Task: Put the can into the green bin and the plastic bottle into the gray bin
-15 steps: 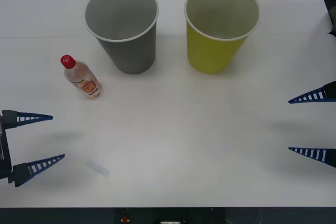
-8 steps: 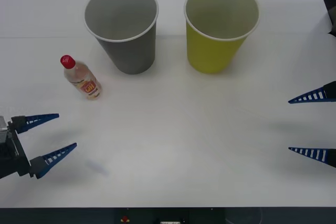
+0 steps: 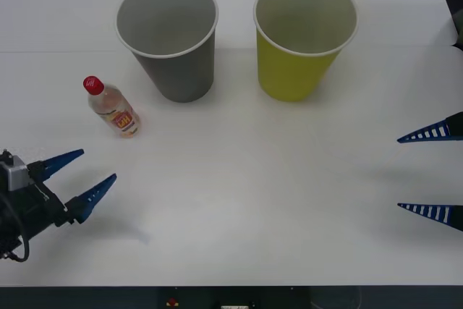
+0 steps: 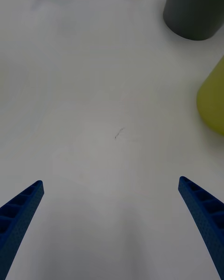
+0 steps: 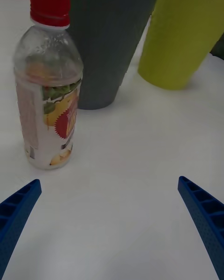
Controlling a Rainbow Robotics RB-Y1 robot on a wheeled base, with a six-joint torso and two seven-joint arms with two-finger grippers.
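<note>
Nearest to me, my left end effector (image 3: pixel 79 176) sits low over the white bench (image 3: pixel 239 200) at its front left corner, fingers spread wide and holding nothing, aimed up toward the plastic bottle (image 3: pixel 112 108). My right end effector (image 3: pixel 427 173) waits at the far right edge, also spread and empty, well apart from everything.

The plastic bottle stands upright on the bench just beyond my left end effector, to the left of the gray bin (image 3: pixel 168 37) and near it but not touching. From the left wrist camera the bottle (image 5: pixel 46 81) looks nearly empty, so I judge it very light and easy to knock over with a careless finger. The clear wall is thin and probably gives under pressure, and it will be slick. I would take it across the labelled middle of the body, where the sides run straight, rather than at the tapering shoulder or the red cap, and close gently.

Behind it the gray bin stands mouth up, and the green bin (image 3: pixel 304 37) stands beside it on the right, with a gap between them. Both are paper cups, I judge light enough to tip if bumped, so the drop into the gray one should come from above.
</note>
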